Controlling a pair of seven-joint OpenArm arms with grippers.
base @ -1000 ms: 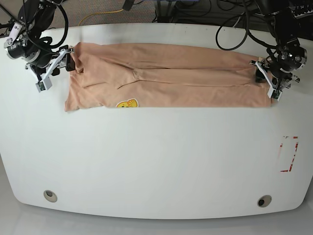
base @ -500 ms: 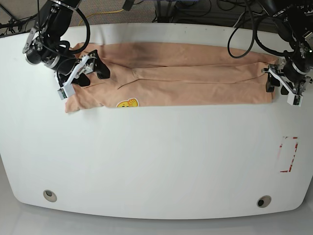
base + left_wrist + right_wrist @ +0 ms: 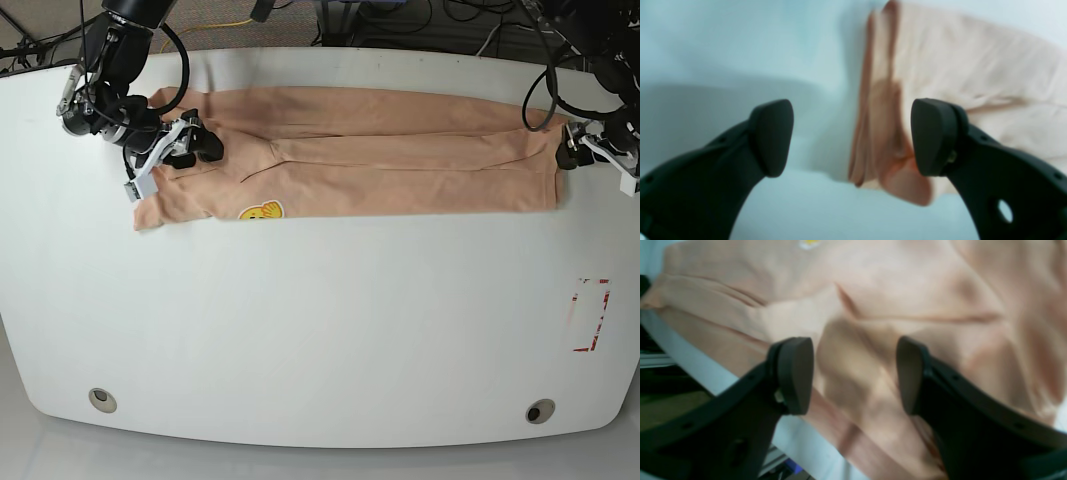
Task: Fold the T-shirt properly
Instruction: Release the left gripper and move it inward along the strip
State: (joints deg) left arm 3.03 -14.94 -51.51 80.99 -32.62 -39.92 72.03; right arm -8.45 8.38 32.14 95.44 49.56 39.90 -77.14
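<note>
In the base view the T-shirt (image 3: 350, 152) lies as a long, narrow folded band across the far half of the white table (image 3: 320, 330). A small yellow print (image 3: 260, 211) shows on its near edge towards the side where the right arm works. The right gripper (image 3: 180, 150) hovers over that end of the band, its dark fingers spread above the cloth and closed on nothing. At the opposite end the left gripper (image 3: 590, 150) sits just beyond the shirt's short edge, near the table's side. A small marking with red edges (image 3: 590, 315) lies on the table well apart from the shirt, and two round holes (image 3: 540, 411) sit near the front rim. No box, tray or other holder shows anywhere on the table.

In the left wrist view the left gripper (image 3: 853, 136) stands wide open with nothing between its two black pads (image 3: 773, 136). The layered end of the T-shirt (image 3: 957, 83) lies flat on the table (image 3: 723, 50) below, its edge falling in the gap between the pads. The picture is soft.

In the right wrist view the right gripper (image 3: 855, 373) is partly open, pads apart and empty. The T-shirt (image 3: 873, 306) fills most of the picture beneath, wrinkled, with a bit of the yellow print (image 3: 810, 243) at the top edge. A strip of table (image 3: 690, 356) edge runs along the left.
</note>
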